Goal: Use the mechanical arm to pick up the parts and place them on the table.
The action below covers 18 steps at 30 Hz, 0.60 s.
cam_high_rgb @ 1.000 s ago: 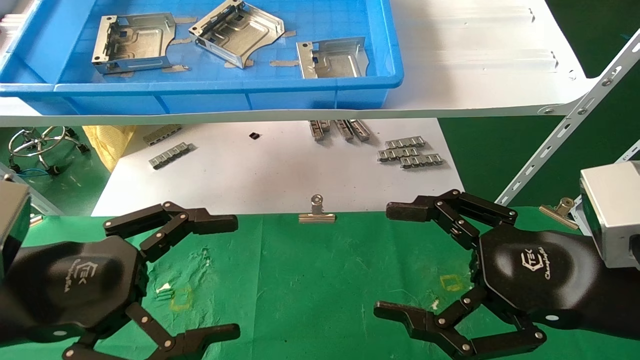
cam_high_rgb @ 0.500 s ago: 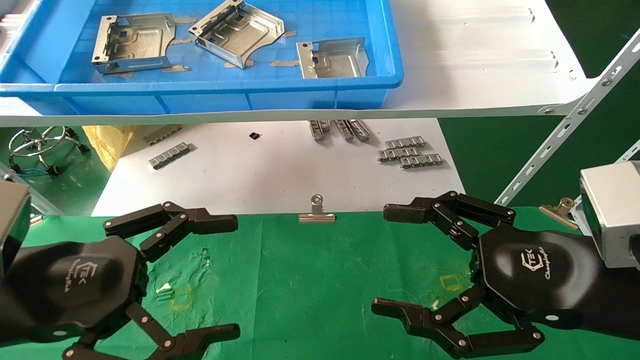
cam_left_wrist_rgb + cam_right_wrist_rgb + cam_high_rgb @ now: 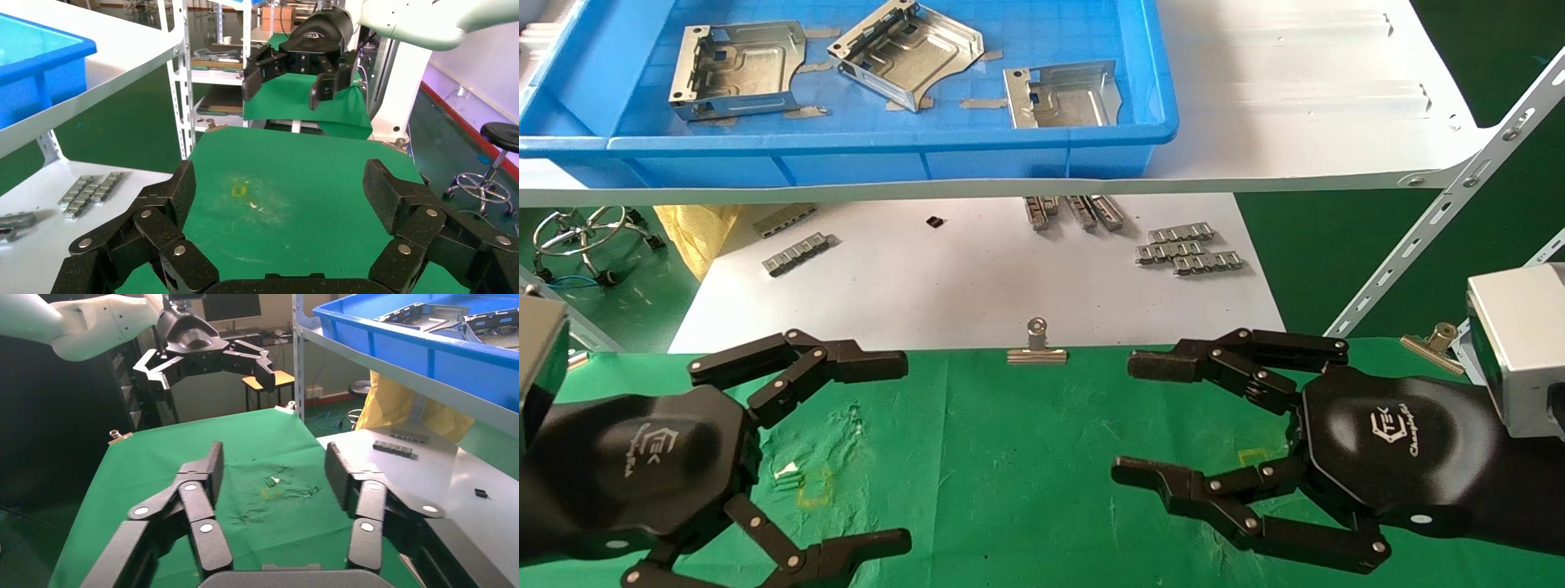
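Observation:
Three silver parts lie in the blue tray (image 3: 846, 147) on the upper white shelf: one at the left (image 3: 738, 69), one tilted in the middle (image 3: 905, 51), one at the right (image 3: 1062, 95). My left gripper (image 3: 896, 451) hovers open and empty over the left of the green table (image 3: 1009, 457); it also shows in its own wrist view (image 3: 281, 190). My right gripper (image 3: 1132, 418) hovers open and empty over the table's right side, its fingers pointing left; it also shows in its own wrist view (image 3: 274, 465). Both grippers are well below and in front of the tray.
A silver binder clip (image 3: 1036, 347) holds the cloth's far edge; another (image 3: 1430, 341) is at the right. Ribbed grey strips (image 3: 1189, 249) lie on the lower white board (image 3: 944, 278). Yellow square marks (image 3: 815, 487) (image 3: 1258, 460) sit on the cloth. A slanted shelf bracket (image 3: 1442, 212) stands at the right.
My right gripper's fingers have drawn closer together and reached a little to the left, staying open. My left gripper has not moved.

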{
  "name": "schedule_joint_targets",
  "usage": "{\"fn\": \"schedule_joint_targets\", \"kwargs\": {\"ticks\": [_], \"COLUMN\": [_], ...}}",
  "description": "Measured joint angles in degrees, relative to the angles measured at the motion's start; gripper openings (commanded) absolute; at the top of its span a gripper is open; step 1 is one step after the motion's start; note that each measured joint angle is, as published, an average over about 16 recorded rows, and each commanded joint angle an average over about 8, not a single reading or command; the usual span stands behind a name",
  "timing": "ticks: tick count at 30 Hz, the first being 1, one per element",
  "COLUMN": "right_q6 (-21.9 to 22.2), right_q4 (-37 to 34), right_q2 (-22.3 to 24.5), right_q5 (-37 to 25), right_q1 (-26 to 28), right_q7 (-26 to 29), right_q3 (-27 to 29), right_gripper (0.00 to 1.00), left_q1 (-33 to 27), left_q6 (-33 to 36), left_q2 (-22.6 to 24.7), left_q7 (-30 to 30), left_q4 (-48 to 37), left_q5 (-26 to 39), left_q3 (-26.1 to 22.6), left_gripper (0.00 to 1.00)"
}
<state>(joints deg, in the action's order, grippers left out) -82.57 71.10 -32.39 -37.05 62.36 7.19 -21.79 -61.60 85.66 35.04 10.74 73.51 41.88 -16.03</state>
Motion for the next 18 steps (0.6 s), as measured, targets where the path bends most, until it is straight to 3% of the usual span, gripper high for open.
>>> {"fn": "schedule_joint_targets", "kwargs": {"ticks": [18], "right_q6": [0.00], "right_q4": [0.00], "right_q2": [0.00], "right_q5": [0.00], "right_q1": [0.00], "right_q7": [0.00], "right_q3": [0.00], "right_gripper": [0.00], "left_q1": [-0.32], "left_q6": [-0.17], "left_q2": [0.08], "left_q7": [-0.01], "left_q4": [-0.02], "left_q5": [0.13], "left_q3": [0.02], "left_gripper": [1.00]}}
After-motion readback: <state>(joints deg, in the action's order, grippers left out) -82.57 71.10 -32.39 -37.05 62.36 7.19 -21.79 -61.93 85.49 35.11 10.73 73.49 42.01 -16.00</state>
